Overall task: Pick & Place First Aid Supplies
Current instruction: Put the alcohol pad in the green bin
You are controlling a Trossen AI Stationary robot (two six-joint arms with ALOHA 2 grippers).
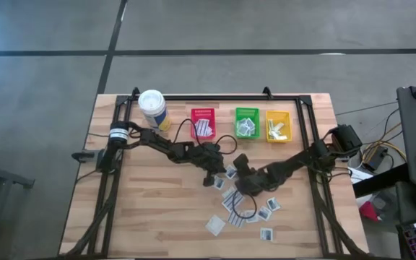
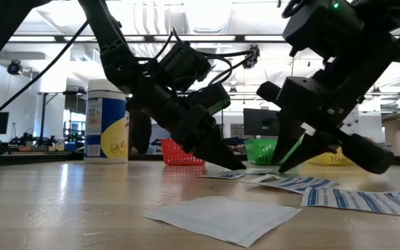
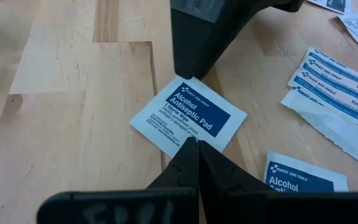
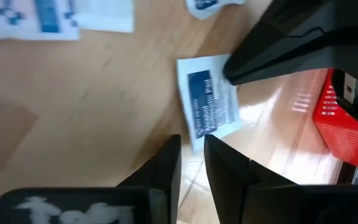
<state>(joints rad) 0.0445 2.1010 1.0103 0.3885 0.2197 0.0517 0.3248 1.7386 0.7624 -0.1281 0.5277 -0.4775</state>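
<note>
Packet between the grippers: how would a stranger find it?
On the table, near the red bin, the left gripper and right gripper face each other. The packet lies between their tips: square, with one blue block, not stripes.

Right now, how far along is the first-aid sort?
Done: the red bin, green bin and yellow bin each already hold packets. In hand: the shut left gripper and the right gripper both sit at one alcohol pad lying flat on the table, not lifted. Left: a scatter of loose packets on the wood nearby.
</note>
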